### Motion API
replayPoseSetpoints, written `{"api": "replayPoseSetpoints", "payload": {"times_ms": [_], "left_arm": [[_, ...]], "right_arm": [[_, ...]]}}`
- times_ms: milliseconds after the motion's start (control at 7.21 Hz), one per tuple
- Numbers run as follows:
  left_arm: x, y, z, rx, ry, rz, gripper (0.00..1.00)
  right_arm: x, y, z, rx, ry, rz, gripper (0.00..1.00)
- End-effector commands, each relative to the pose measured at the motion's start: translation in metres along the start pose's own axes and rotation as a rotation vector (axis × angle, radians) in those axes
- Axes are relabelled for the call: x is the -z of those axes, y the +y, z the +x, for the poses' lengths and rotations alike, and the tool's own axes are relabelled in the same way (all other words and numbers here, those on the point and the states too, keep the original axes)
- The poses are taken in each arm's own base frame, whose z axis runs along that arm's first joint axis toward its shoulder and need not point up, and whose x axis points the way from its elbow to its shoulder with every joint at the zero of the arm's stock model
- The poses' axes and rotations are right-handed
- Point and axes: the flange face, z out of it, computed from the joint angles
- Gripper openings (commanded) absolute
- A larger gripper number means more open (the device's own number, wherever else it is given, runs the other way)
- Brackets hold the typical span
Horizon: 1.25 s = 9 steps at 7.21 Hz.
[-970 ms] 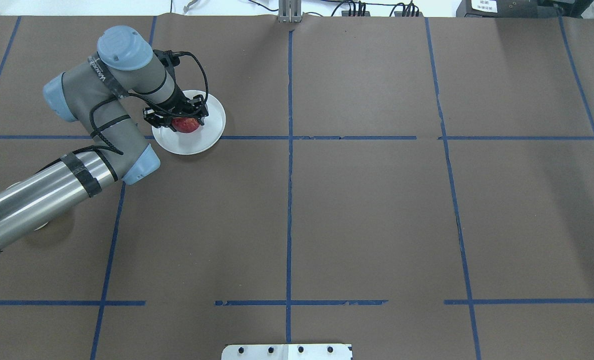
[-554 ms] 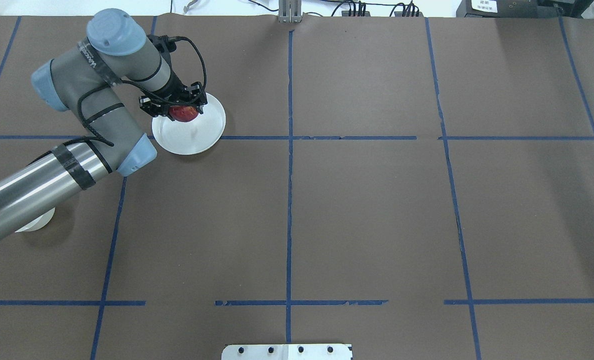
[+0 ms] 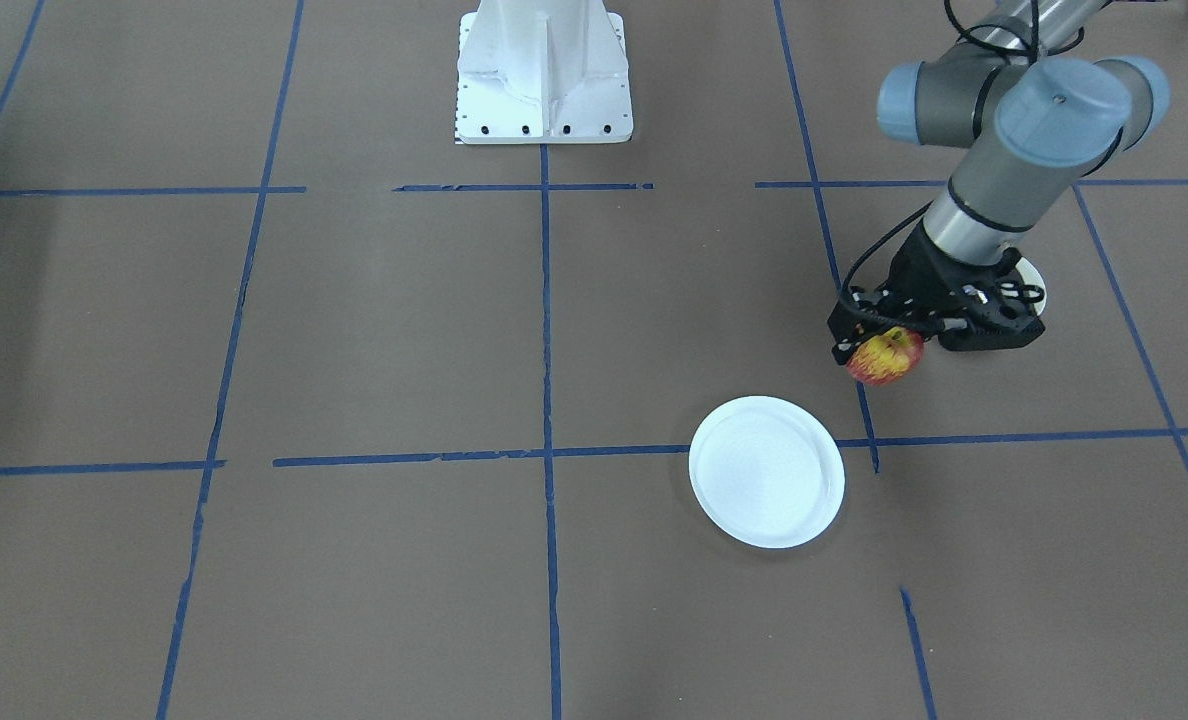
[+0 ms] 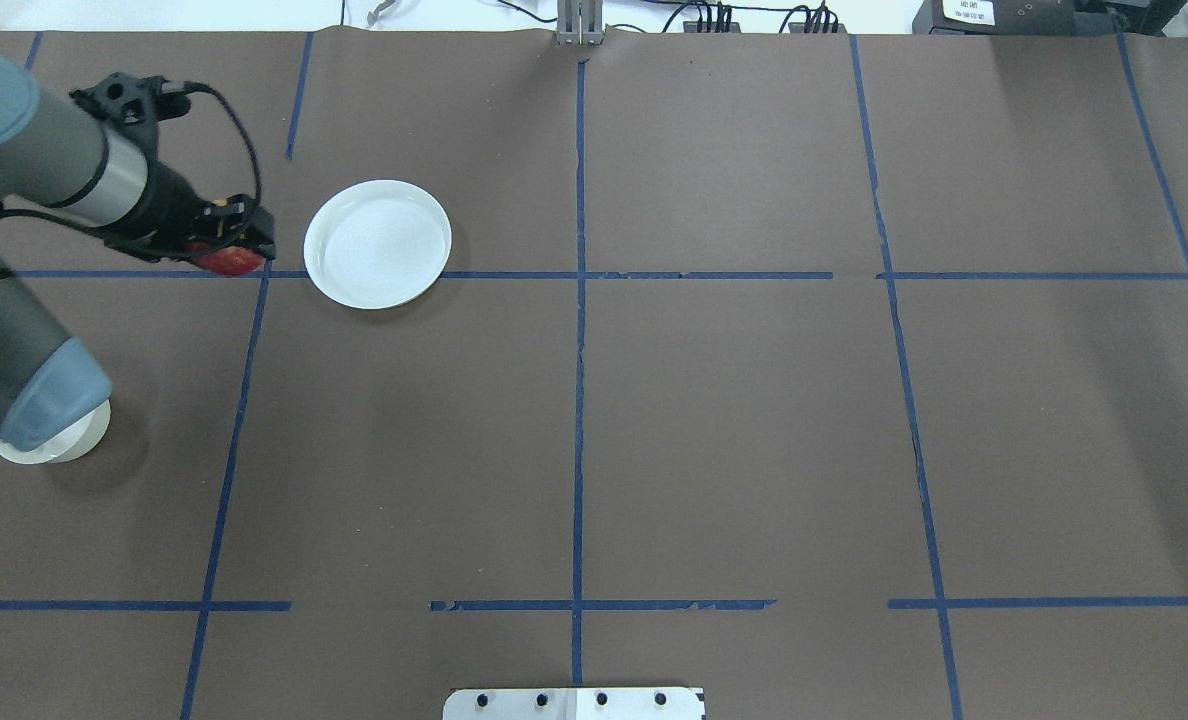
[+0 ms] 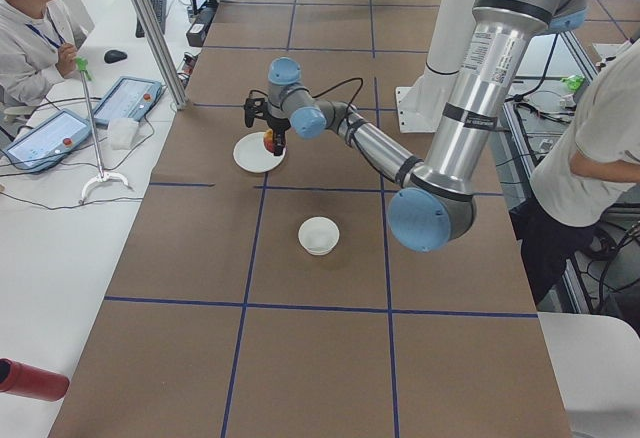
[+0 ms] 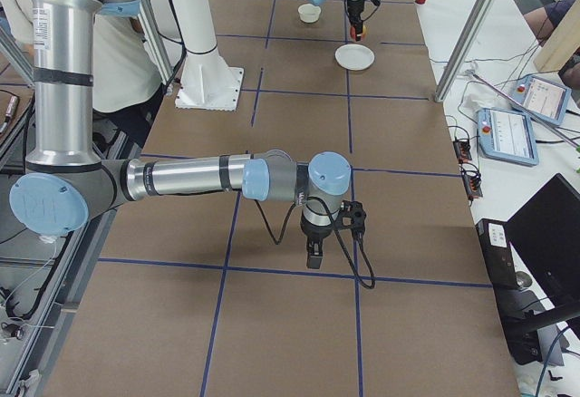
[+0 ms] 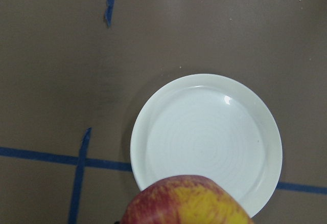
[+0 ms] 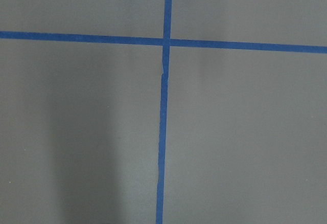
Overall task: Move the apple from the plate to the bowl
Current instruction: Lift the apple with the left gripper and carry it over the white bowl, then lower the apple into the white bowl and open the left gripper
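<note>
Bowl (image 5: 318, 246): small, cream-white and empty, it stands on the table (image 4: 734, 420) closest to the robot, partly hidden under the left arm's elbow in the overhead view.
Left end effector (image 3: 879, 338): fingers clamped on the fruit from both sides, hanging above the table between bowl and plate.
Apple (image 3: 886, 358): red and yellow, held in the air, clear of the plate and just beside its rim.
Plate (image 4: 377, 244): white, bare, flat on the table farther out.
Right end effector (image 6: 313, 256): well apart, pointing down over a blue tape crossing; cannot tell how far open it is.
</note>
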Motion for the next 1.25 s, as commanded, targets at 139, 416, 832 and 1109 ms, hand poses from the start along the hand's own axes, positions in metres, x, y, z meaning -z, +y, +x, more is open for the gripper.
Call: {"api": "replayPoseSetpoints", "payload": {"times_ms": [139, 416, 832, 1109], "left_arm": [[0.007, 0.107, -0.182, -0.133, -0.027, -0.006, 0.00], [-0.024, 0.130, -0.245, -0.104, -0.032, -0.014, 0.00], [-0.048, 0.105, -0.224, -0.076, -0.016, -0.006, 0.00], [-0.061, 0.108, -0.225, -0.078, -0.025, -0.026, 0.00]], "right_arm": [[0.000, 0.000, 0.000, 0.000, 0.000, 0.000, 1.00], [0.000, 0.000, 0.000, 0.000, 0.000, 0.000, 1.00], [0.000, 0.000, 0.000, 0.000, 0.000, 0.000, 1.00], [0.000, 0.000, 0.000, 0.000, 0.000, 0.000, 1.00]]}}
